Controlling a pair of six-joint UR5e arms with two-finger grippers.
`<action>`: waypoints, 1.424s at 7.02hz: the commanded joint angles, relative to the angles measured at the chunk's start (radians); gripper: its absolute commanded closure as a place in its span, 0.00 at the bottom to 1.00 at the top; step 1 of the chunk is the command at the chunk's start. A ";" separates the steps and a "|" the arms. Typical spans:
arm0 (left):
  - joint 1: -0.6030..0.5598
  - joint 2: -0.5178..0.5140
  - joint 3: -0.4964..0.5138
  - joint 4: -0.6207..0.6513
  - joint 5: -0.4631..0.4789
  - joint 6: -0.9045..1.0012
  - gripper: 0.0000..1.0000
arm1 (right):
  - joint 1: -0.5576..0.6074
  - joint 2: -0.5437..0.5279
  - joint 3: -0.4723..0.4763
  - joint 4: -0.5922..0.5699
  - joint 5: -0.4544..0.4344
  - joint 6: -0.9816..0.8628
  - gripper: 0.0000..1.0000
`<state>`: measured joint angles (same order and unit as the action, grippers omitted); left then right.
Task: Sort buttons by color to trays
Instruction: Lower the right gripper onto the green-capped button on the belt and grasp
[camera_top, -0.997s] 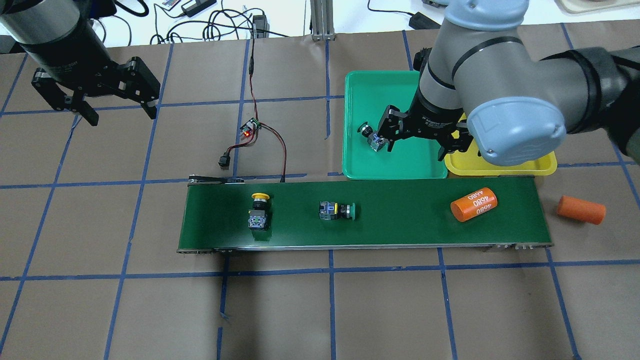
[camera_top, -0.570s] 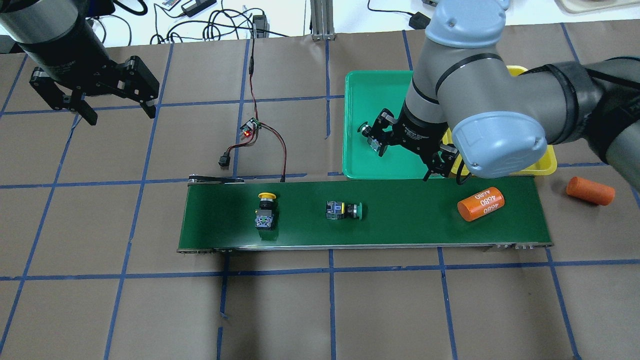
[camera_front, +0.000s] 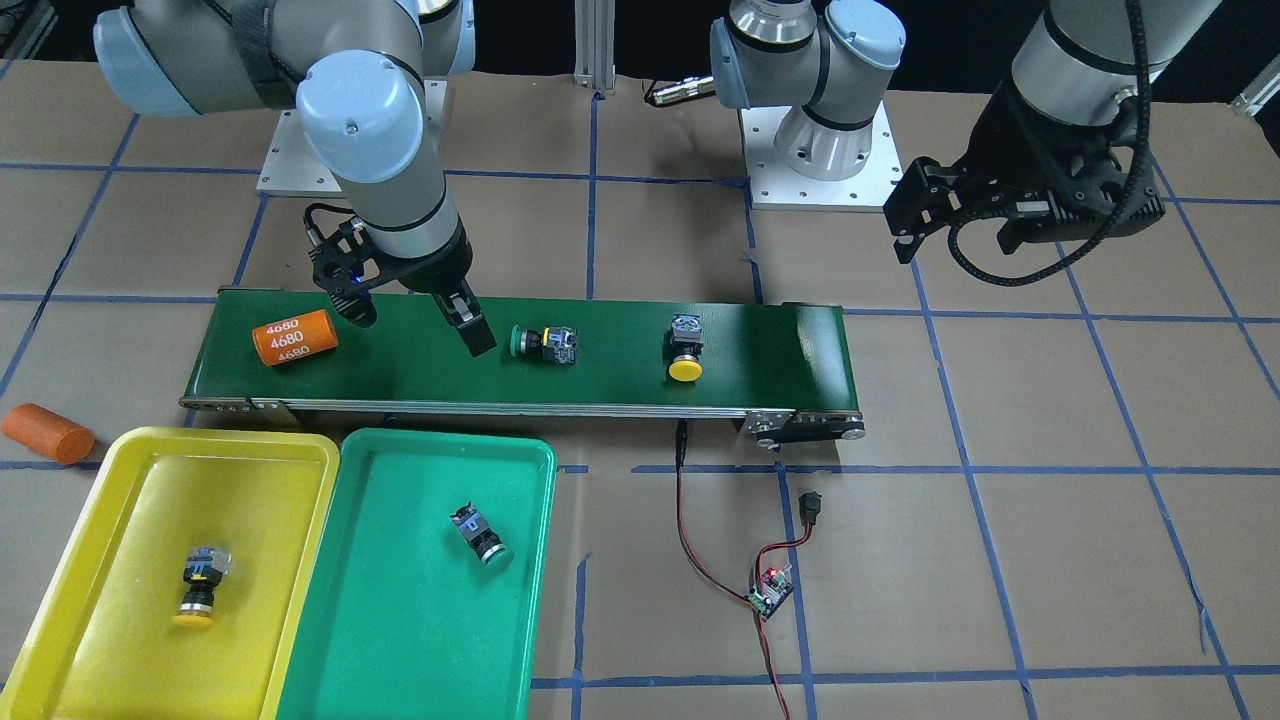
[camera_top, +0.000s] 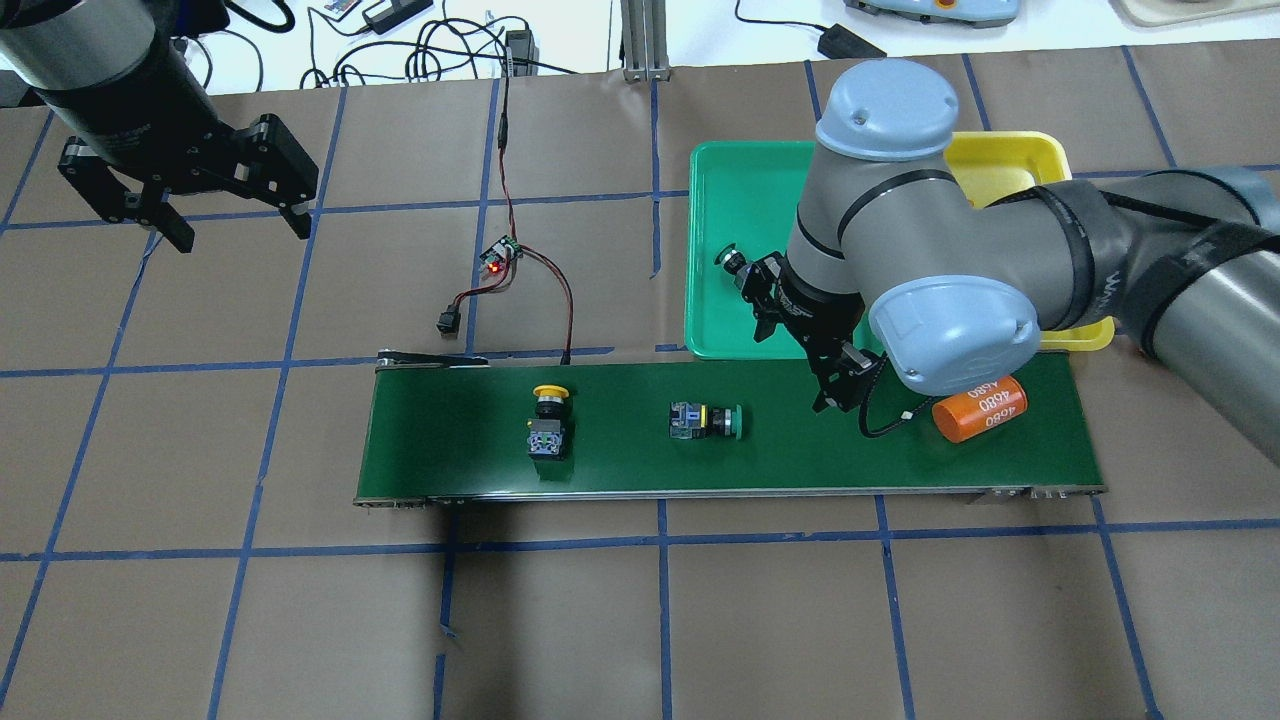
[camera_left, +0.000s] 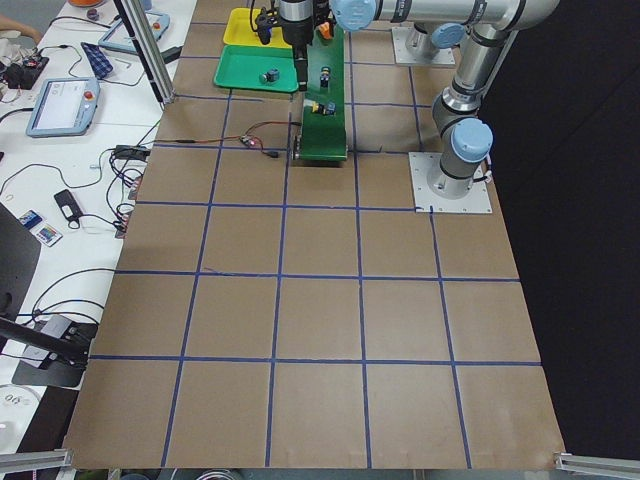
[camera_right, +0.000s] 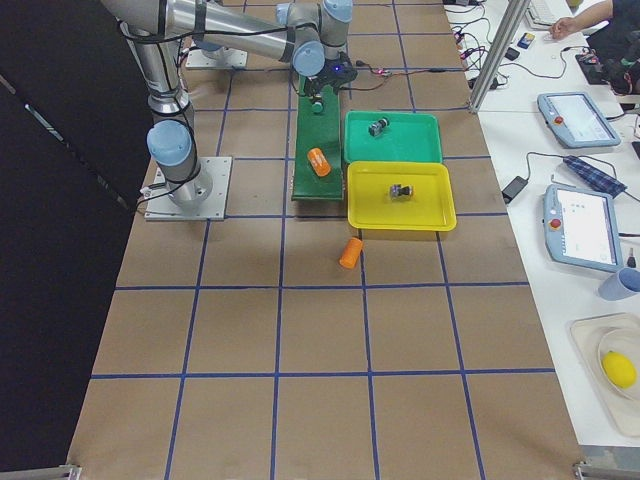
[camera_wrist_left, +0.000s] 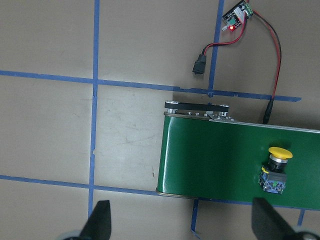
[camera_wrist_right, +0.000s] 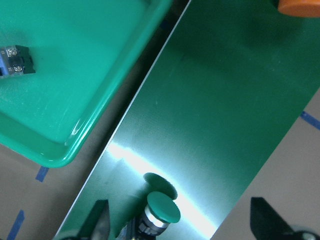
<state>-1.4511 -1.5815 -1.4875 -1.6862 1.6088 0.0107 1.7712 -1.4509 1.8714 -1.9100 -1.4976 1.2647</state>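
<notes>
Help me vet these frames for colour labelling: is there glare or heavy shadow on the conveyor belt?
Right wrist view: a bright glare streak crosses the conveyor belt right beside the green button. Overhead view: even light, with only a dark shadow on the table by the belt's left end. Side views: belt too small to judge.

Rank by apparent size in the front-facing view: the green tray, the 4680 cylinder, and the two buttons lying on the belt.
1. green tray, even though the frame's bottom edge cuts it off
2. 4680 cylinder
3. yellow-capped button and green-capped button: they look alike in size, so they are not ranked against each other
</notes>
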 joint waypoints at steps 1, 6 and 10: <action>0.006 0.005 0.000 0.000 0.000 -0.002 0.00 | 0.062 0.069 0.003 -0.053 -0.013 0.094 0.00; 0.006 0.003 0.000 0.002 0.000 0.000 0.00 | 0.071 0.118 0.003 -0.073 -0.003 0.182 0.00; 0.006 0.005 -0.004 0.003 0.000 -0.002 0.00 | 0.105 0.156 0.003 -0.073 -0.038 0.177 0.59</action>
<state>-1.4450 -1.5775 -1.4901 -1.6835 1.6092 0.0092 1.8701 -1.3026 1.8747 -1.9834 -1.5242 1.4472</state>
